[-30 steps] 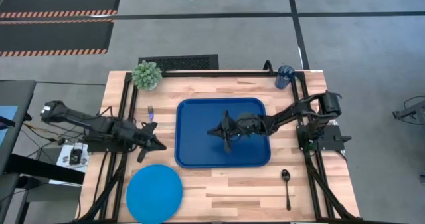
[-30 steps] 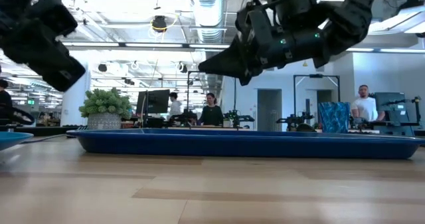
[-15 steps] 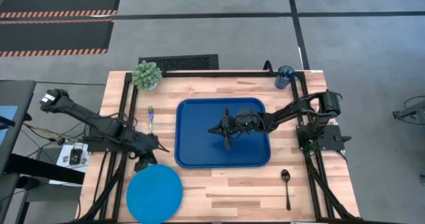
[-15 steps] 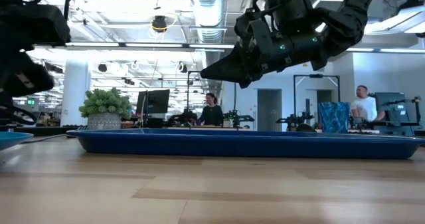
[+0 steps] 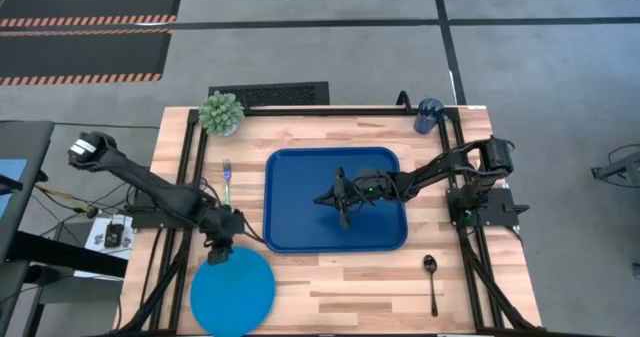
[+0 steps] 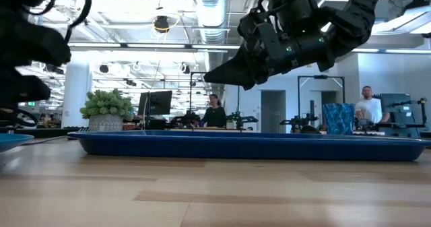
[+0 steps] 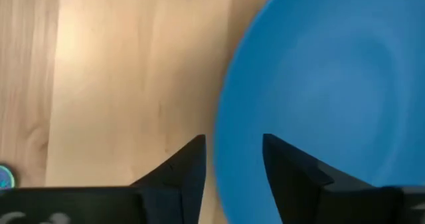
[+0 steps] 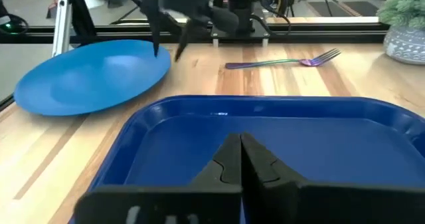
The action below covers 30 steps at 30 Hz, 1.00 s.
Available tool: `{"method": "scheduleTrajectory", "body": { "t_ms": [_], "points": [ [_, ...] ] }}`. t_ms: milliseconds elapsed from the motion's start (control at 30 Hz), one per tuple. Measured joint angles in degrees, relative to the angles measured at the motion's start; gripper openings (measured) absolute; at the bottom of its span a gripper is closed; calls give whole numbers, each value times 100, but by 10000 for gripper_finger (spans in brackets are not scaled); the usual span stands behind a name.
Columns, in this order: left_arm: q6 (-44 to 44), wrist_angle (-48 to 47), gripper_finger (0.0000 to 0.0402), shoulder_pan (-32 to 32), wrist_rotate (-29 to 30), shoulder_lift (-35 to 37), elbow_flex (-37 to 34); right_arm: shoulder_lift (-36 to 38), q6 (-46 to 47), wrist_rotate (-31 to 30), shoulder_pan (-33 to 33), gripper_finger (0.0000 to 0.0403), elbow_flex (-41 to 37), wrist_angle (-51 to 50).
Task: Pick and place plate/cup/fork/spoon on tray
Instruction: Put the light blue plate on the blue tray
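Observation:
The light-blue plate lies flat on the wood at the near left. My left gripper hangs open just over its far rim, pointing down. One finger stands over the plate and the other over bare wood; whether they touch the rim I cannot tell. The right wrist view shows this gripper at the plate's far edge. My right gripper is shut and empty, hovering above the dark-blue tray. The fork lies left of the tray, the spoon at the near right, the cup at the far right corner.
A green potted plant stands at the far left corner. Black frame rails run along both table sides. Bare wood lies between the plate and the spoon along the near edge. People stand in the room behind the table.
My left gripper has gone toward the table's near edge and down, from beside the tray's left rim to the plate's far rim, tipping to point downward. The plate, tray and my right gripper have stayed put.

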State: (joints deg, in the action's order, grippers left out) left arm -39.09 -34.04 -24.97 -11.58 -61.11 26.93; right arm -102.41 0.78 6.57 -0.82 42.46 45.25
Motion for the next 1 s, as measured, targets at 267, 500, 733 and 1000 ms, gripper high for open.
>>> {"method": "scheduleTrajectory", "body": {
  "t_ms": [267, 500, 733, 1000],
  "points": [
    [155, 203, 148, 4, -201, -698, 0, 0, -85, 4, 4, 6, 0, 0],
    [331, 550, 115, 4, -583, -1031, 0, 0, -84, 4, 4, 5, 0, -2],
    [628, 545, 20, 10, -1024, -1109, 7, 0, -84, 4, 4, 6, 0, -4],
    [411, 627, 3, 13, -1531, -559, 6, 30, 65, 2, 44, 6, -1, -249]
  ]
}}
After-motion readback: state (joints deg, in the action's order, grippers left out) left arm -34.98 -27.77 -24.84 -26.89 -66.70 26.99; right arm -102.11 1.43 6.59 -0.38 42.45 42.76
